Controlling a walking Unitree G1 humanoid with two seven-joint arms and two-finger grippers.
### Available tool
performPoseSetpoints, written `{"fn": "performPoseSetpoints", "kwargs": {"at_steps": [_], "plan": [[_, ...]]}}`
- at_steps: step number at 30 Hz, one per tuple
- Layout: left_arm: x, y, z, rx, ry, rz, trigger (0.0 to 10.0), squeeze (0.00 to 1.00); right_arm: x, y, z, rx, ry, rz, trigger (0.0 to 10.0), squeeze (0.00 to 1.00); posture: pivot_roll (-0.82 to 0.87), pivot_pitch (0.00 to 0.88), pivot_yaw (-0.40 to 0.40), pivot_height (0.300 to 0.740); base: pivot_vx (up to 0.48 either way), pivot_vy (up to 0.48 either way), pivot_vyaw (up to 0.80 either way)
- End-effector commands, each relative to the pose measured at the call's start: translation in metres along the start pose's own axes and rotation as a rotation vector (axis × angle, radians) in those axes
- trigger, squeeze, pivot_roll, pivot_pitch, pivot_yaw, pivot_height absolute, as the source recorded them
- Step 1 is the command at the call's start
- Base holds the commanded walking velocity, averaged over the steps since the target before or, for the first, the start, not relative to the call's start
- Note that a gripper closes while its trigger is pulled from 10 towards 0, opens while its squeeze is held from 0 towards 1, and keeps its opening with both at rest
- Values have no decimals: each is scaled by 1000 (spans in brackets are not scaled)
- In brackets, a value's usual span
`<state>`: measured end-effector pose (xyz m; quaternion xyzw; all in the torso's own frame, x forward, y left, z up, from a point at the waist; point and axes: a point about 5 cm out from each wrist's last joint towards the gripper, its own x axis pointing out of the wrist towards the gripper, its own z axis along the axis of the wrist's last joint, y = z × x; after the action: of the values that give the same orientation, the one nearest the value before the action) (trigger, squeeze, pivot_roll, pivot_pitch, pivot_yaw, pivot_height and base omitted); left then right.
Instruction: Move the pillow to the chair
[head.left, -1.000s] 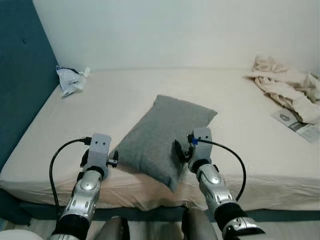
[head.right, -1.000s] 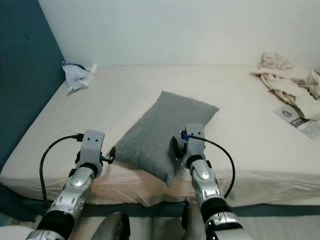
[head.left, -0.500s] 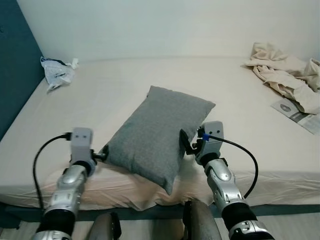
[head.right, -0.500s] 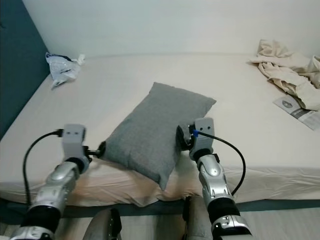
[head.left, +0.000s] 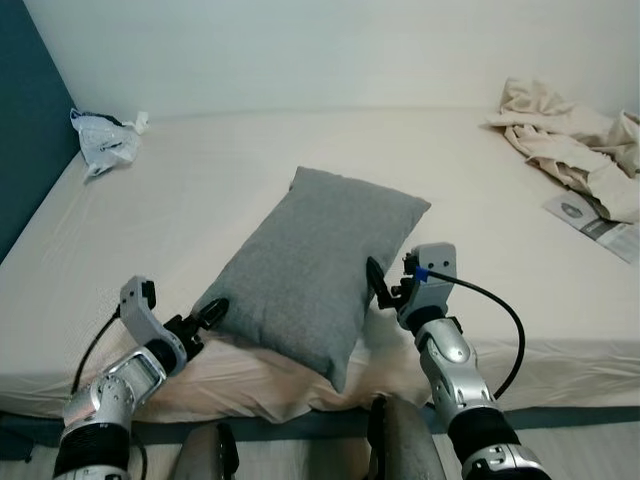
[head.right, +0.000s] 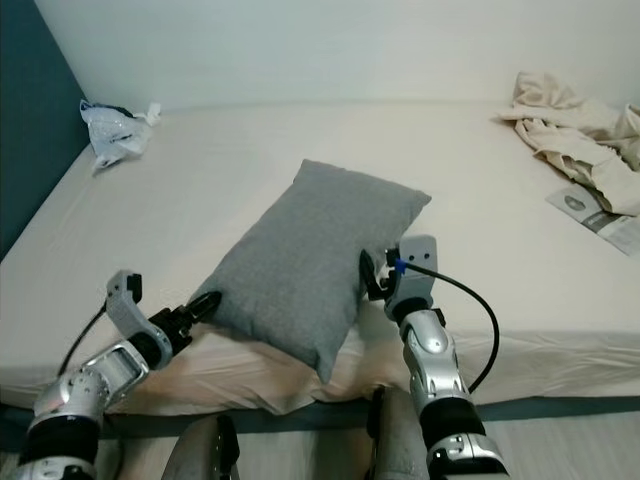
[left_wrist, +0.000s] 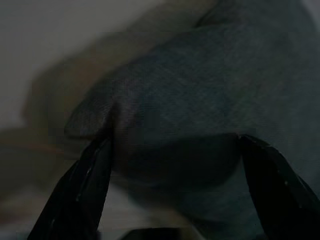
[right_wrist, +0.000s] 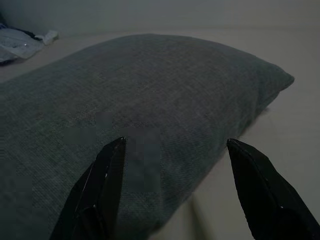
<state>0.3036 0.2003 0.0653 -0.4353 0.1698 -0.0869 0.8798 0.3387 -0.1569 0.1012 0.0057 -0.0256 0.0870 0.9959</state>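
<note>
The grey pillow (head.left: 315, 263) lies diagonally on the bed (head.left: 250, 170), its near corner overhanging the front edge. The left gripper (head.left: 208, 314) sits at the pillow's left corner, fingers spread, the corner between them. The right gripper (head.left: 381, 287) is at the pillow's right edge, fingers spread apart. A plastic bag (head.left: 100, 142), crumpled cloth (head.left: 570, 150) and a leaflet (head.left: 595, 222) lie farther back on the bed

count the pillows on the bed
1. A grey pillow lies near the front edge of the bed, between the left gripper and right gripper. The crumpled beige bedding at the far right could hide another.
</note>
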Motion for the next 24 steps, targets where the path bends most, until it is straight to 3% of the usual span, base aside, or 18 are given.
{"fn": "performPoseSetpoints", "kwargs": {"at_steps": [1,3,4,6,7,10,14,19,20,21,22,23,24], "plan": [[0,-2,-8,-105,-8,-28,10000,1000,-2,2,-5,22,22,6,10000,0,-39,115,-26,553,0,0,0],[1,-4,-10,-146,-9,-44,10000,1000,-2,3,-5,24,24,9,10000,0,-39,115,-26,553,0,0,0],[6,-8,-20,-199,36,-73,10000,573,-1,3,-5,24,28,14,10000,0,-44,117,-32,553,0,0,0],[7,-10,-24,-207,52,-76,10000,573,-1,4,-5,24,29,16,10000,0,-44,117,-32,553,0,0,0],[12,-12,-30,-208,63,-73,10000,0,-1,4,-5,23,31,19,10000,0,-46,118,-34,553,0,0,0],[21,-22,-37,-205,56,-91,10000,0,-1,4,-5,23,34,23,10000,0,-52,120,-35,553,0,0,0],[38,-47,-40,-262,21,-161,10000,0,0,6,-5,29,36,30,10000,0,-64,121,-35,553,0,0,0],[51,-76,-42,-213,47,-247,10000,0,1,9,-4,31,35,38,10000,0,-72,118,-32,553,0,0,0],[51,-76,-42,-213,47,-247,10000,0,1,9,-4,31,35,38,10000,0,-72,118,-32,553,0,0,0],[56,-92,-40,-201,53,-304,8314,0,1,9,-4,34,34,40,10000,0,-75,114,-28,553,0,0,0],[56,-92,-40,-201,53,-304,8314,0,1,9,-4,34,34,40,10000,0,-75,114,-28,553,0,0,0],[57,-100,-40,-133,63,-327,0,0,1,9,-4,43,36,41,10000,0,-75,111,-25,553,0,0,0],[58,-100,-40,-89,71,-327,0,0,0,9,-4,49,40,41,10000,0,-76,110,-25,553,0,0,0]]}}
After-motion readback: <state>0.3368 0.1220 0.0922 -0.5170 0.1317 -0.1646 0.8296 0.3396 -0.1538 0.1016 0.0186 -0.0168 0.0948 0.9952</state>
